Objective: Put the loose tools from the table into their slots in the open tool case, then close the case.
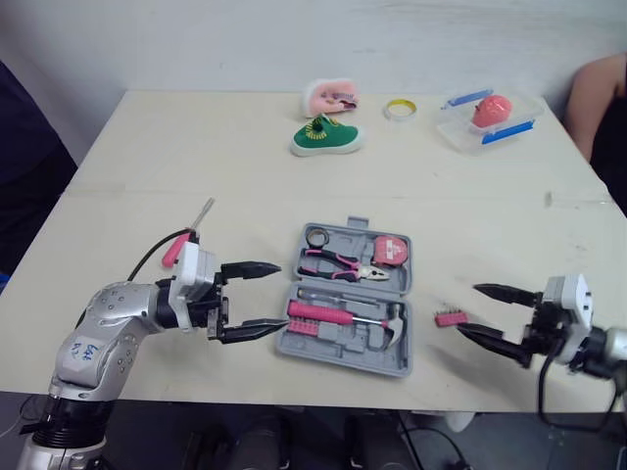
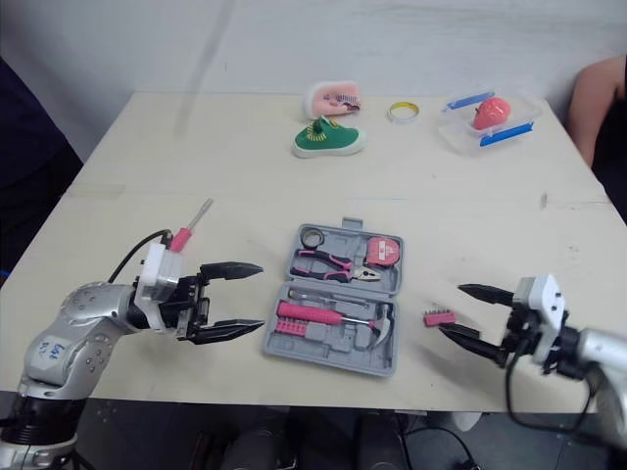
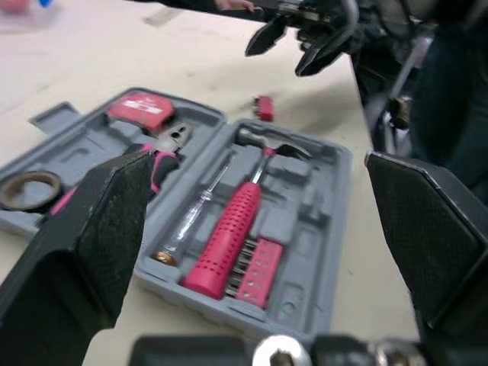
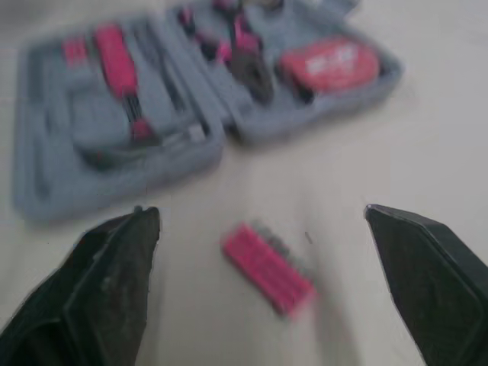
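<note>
Ideally centres gaping, empty right gripper (image 1: pixel 470 310) over small pink bit strip (image 1: pixel 450 317) beside open grey plastic tool case (image 1: pixel 338 354), empty left gripper (image 1: pixel 281 295) gaping too.

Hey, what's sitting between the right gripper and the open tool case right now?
A pink bit holder lies loose on the table there, just off the fingertips of the open right gripper and apart from the tool case. Both eye views show it.

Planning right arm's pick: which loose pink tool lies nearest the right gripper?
The pink bit holder, right of the case, by the right gripper; the pink screwdriver lies by the left gripper.
</note>
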You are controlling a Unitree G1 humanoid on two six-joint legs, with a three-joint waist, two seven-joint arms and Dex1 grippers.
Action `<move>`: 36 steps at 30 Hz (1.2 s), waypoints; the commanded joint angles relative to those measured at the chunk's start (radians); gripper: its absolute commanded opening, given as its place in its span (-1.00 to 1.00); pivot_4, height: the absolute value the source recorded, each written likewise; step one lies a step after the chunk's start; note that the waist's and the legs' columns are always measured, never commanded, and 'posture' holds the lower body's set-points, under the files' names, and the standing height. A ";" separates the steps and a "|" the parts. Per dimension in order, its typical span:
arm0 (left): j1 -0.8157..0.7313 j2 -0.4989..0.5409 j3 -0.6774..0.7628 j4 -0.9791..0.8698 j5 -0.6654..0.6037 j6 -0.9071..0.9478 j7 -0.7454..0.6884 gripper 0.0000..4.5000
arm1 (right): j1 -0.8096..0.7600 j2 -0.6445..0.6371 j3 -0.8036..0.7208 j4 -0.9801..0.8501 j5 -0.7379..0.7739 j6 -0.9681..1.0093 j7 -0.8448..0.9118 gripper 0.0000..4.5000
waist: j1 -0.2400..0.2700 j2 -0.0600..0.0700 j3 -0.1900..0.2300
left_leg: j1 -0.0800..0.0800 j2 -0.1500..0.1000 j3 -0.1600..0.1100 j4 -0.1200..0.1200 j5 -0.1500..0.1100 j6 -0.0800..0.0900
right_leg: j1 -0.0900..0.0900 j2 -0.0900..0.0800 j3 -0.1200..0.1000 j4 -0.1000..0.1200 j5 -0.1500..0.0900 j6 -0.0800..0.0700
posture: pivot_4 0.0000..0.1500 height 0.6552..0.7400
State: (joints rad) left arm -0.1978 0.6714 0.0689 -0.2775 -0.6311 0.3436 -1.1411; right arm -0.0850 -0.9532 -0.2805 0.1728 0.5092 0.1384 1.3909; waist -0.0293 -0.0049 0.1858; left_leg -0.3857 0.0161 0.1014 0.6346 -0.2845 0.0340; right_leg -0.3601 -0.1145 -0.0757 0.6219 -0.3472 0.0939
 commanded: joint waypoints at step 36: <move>-0.026 0.025 0.018 -0.164 -0.055 0.110 0.069 1.00 | -0.330 -0.005 0.471 0.651 -0.111 -0.692 0.224 0.99 | 0.025 -0.002 0.006 | -0.002 0.001 -0.006 0.014 0.000 -0.008 | 0.007 0.001 -0.006 0.000 0.000 0.000 | 1.00 1.00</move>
State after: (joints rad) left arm -0.2175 0.6866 0.0770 -0.4175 -0.6636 0.4552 -1.0671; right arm -0.4256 -0.9418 0.1630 0.7982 0.4116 -0.5338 1.5678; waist -0.0041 -0.0068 0.1914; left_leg -0.3875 0.0175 0.0949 0.6489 -0.2848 0.0260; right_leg -0.3527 -0.1140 -0.0816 0.6219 -0.3471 0.0943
